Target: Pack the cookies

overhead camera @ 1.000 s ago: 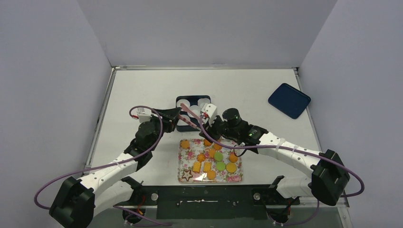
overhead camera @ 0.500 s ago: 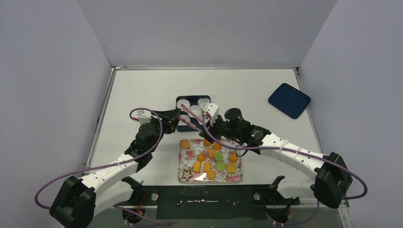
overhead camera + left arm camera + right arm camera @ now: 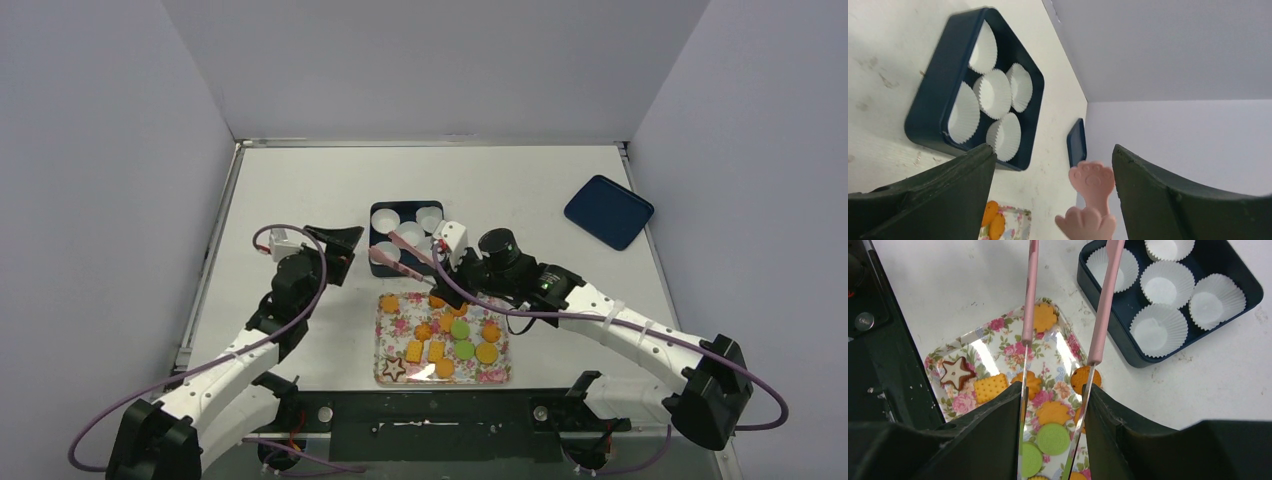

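My left arm (image 3: 225, 365) reaches from the lower left toward the frame's centre; my left gripper (image 3: 345, 248) has its fingers spread wide, holding nothing; my right arm (image 3: 620, 325) stretches in from the lower right; my right gripper (image 3: 452, 250) clamps pink tongs (image 3: 408, 248).

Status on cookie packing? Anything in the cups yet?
Done: nothing. All five cups in the box are empty. In hand: the right gripper holds the tongs, with no cookie visible at their tips; the left gripper is open and empty. Left: all the cookies lie on the tray, and the lid sits apart.
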### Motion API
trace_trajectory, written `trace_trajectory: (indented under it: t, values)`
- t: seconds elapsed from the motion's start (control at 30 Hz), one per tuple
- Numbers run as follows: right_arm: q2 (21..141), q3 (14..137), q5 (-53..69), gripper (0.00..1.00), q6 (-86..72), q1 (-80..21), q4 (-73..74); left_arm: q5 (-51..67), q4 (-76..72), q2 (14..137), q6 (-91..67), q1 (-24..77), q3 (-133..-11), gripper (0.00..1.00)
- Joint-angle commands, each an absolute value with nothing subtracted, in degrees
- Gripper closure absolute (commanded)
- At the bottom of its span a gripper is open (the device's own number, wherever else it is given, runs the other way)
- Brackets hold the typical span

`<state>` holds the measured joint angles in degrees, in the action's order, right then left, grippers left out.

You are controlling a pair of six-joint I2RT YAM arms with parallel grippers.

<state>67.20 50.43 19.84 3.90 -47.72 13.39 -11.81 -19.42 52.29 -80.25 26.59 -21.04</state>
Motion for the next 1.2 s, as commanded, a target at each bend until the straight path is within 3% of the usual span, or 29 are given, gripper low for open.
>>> trace_trajectory:
  t: [0.0, 0.27, 0.53, 0.87, 1.17]
  values:
    - [65.44, 53.58, 18.82, 0.58, 3.79, -47.98, 19.71, -11.05, -8.41, 48.84, -65.83, 23.47, -28.89, 0.13]
    - [66.83, 56.48, 13.99, 0.58, -1.17, -48.87, 31.79, -14.96, 12.67, 46.76, -37.69, 22.32, -42.9, 0.04]
    - [68.13, 59.11, 5.57, 0.58, -11.29, -55.48, 42.44, -17.19, 18.47, 45.55, -22.06, 22.07, -47.97, 0.03]
    - [70.57, 60.99, -9.57, 0.58, -26.55, -65.61, 51.22, -20.16, 20.63, 41.29, -18.44, 20.3, -44.34, 0.03]
    - [74.18, 61.87, -13.68, 0.58, -33.63, -67.29, 51.78, -21.29, 21.43, 38.94, -18.93, 20.3, -43.24, 0.03]
